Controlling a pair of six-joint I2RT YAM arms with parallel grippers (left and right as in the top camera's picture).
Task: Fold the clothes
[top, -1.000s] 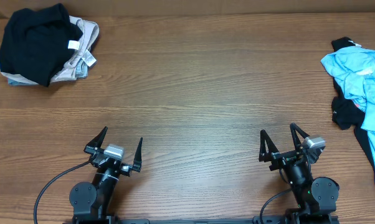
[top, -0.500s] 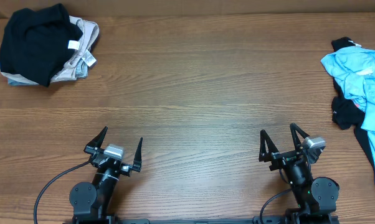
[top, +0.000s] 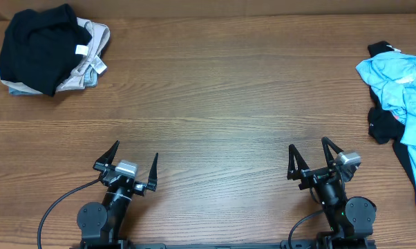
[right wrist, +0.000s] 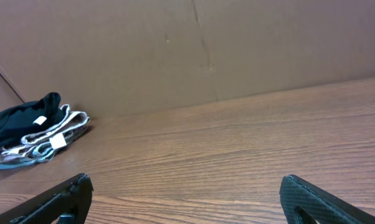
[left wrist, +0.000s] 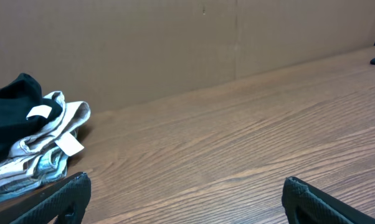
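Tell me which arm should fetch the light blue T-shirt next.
Right. The right claw, open, sits much nearer the light blue T-shirt; the left claw, also open, is on the far side from it.

Both arms were black, and each had a round black joint behind its pincer. The left pincer and the right pincer each had two thin, pointed black fingers that looked rough up close. A small silver-grey box sat on each wrist. A thin black cable curled out from the left wrist.
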